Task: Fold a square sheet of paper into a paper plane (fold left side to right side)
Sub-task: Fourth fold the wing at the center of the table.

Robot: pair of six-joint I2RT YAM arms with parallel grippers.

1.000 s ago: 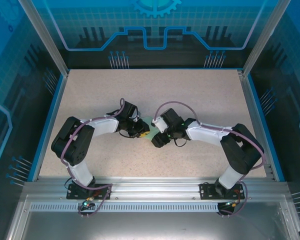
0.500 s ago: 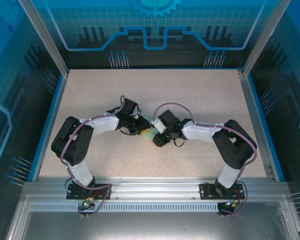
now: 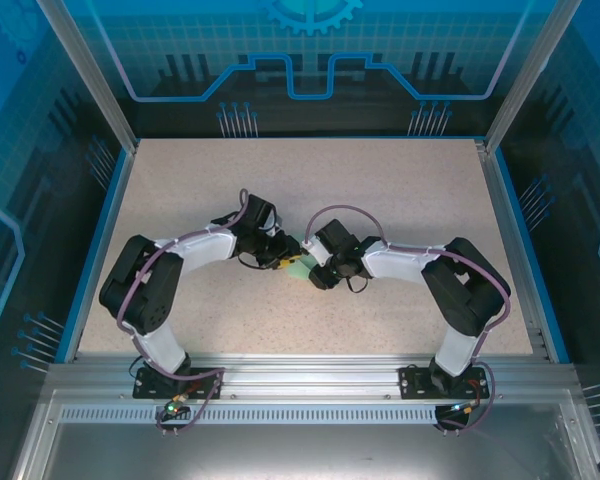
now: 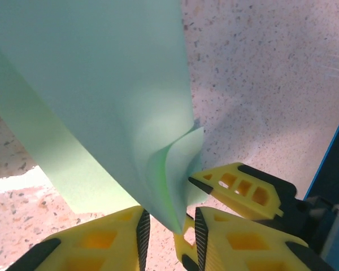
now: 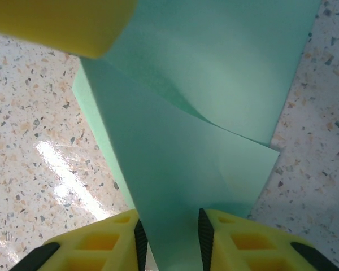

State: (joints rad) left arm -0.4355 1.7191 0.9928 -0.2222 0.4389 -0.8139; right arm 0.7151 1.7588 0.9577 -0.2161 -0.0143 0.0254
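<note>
Setting: both arms reach inward over the speckled tabletop [image 3: 380,190] and meet near its middle.
Paper: the square sheet of paper [image 3: 299,268], pale mint green, sits between the two arm tips at the tabletop's centre. From above only a small patch of it shows between them.
Paper shape: in the wrist views it is bent, with one layer curving over another. The bend is soft and rounded, not a flat crease. Part of it stands off the tabletop and casts a shadow below.
Left tool: the left tool [image 4: 170,228] has yellow fingers with dark pads standing a little apart. A curled corner of the sheet dips into the gap between them. Whether the pads pinch the paper, I cannot tell.
Right tool: the right tool [image 5: 170,228] has its pads a little apart too, and the sheet's near edge runs down between them and covers the gap. Whether it grips the paper, I cannot tell.
Closeness: the tools are just beside each other. One yellow finger of the right tool shows next to the left tool's own, right at the paper's curled corner.
</note>
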